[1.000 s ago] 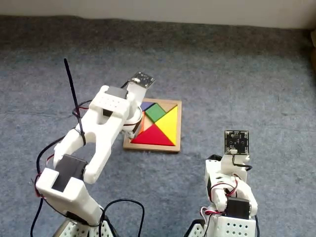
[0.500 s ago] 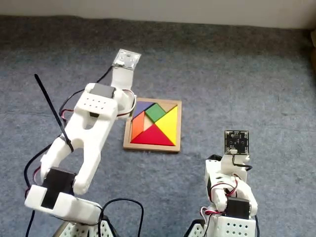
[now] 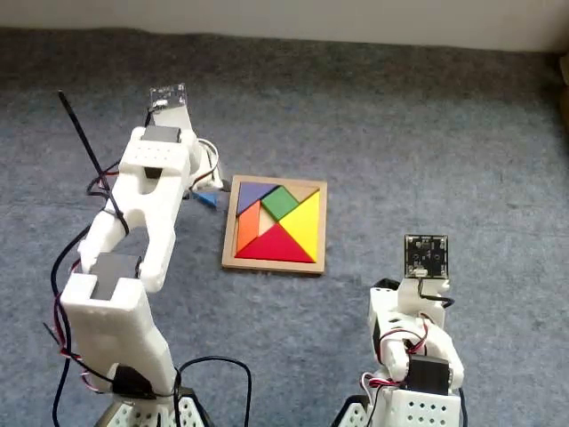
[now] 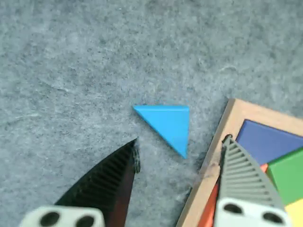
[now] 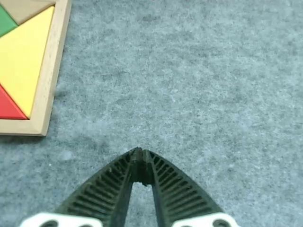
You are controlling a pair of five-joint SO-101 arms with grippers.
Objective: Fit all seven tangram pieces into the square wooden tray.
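Tangram pieces: five lie flat in the square wooden tray (image 3: 271,265): purple piece (image 3: 252,194), green square (image 3: 280,203), yellow triangle (image 3: 305,222), red triangle (image 3: 276,245) and orange piece (image 3: 247,229), with a triangular gap in the middle.
Blue triangle (image 4: 165,122): flat on the desk (image 3: 427,133), just beside the tray's outer rim but not touching it, so not yet fitted.
Left hand (image 4: 181,141): spread wide and holding nothing. Its dark finger is over open desk and its grey finger over the tray's rim, with the triangle just ahead of the tips. We judge this spread is meant to bracket the triangle for a pinch.
Right hand (image 5: 141,163): closed tip to tip on nothing, over bare desk well apart from the tray. We take it as parked clear of the other arm.
Tan patch (image 3: 305,190): at the tray's far corner. We cannot tell whether it is a bare slot or a wood-coloured piece.
Risk: the grey finger may catch the rim on closing.
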